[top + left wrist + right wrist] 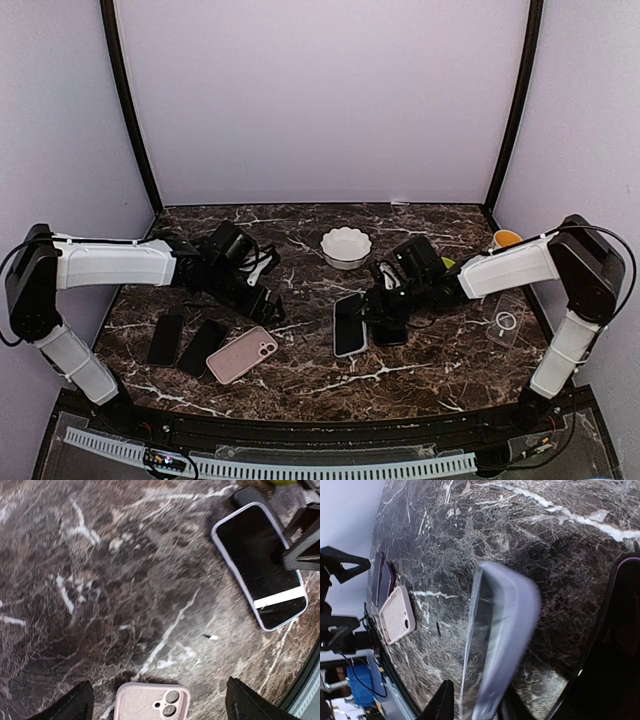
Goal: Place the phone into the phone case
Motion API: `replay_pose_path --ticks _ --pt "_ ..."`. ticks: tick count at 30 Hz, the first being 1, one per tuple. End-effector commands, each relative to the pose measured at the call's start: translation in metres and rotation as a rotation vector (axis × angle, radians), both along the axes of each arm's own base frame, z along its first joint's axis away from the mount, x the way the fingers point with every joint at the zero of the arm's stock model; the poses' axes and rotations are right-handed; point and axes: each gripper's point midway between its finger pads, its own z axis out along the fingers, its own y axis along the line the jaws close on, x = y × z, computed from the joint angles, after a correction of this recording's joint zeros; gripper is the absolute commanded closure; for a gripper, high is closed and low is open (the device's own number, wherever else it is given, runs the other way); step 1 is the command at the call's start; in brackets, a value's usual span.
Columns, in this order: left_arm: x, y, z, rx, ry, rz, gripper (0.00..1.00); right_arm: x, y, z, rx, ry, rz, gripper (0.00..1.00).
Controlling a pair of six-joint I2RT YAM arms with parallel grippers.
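Right wrist: right fingers [442, 705] flank lavender-cased phone [495, 630] at 6 o'clock, grip undecidable, likely seating it; left fingers [75, 707] spread.

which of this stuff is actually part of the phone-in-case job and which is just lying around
Job: black phone in lilac case; right gripper at it.
Lying about: white scalloped bowl; empty pink phone case; two dark phones; clear case.

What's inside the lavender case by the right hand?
A phone, dark screen up, lies in the lavender case. The right hand covers part of one edge, hiding the fit there.
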Motion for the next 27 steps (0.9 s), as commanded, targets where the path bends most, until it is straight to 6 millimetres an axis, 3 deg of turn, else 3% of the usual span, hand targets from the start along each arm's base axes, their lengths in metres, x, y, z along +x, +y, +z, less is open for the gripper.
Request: replay_pose_path --ticks 1,5,9,13,17,19,24,27 --pt "-0.014 0.035 -0.026 0.211 0.088 -0.006 0.15 0.009 -0.009 0.003 -0.069 -0.022 -0.032 0.58" --pt "-0.022 0.048 -0.036 0.317 0.141 -0.047 0.32 0.014 -0.023 0.015 -0.156 -0.071 -0.064 0.49" --pt "-0.034 0.056 -0.046 0.394 0.203 -0.133 0.35 0.014 -0.032 0.028 -0.249 -0.128 -0.071 0.48" --pt "-0.047 0.046 -0.055 0.351 0.279 -0.193 0.43 0.008 -0.036 0.038 -0.264 -0.151 -0.073 0.47" --pt "-0.05 0.053 -0.067 0.396 0.305 -0.194 0.49 0.004 -0.041 0.043 -0.282 -0.171 -0.083 0.47" --pt "-0.049 0.055 -0.073 0.415 0.306 -0.19 0.58 0.005 -0.045 0.047 -0.301 -0.186 -0.094 0.47" --pt "-0.041 0.054 -0.074 0.419 0.281 -0.157 0.98 0.005 -0.049 0.062 -0.346 -0.243 -0.117 0.47" --pt "-0.03 0.046 -0.054 0.357 0.211 -0.108 1.0 0.001 -0.043 0.07 -0.367 -0.287 -0.104 0.47"
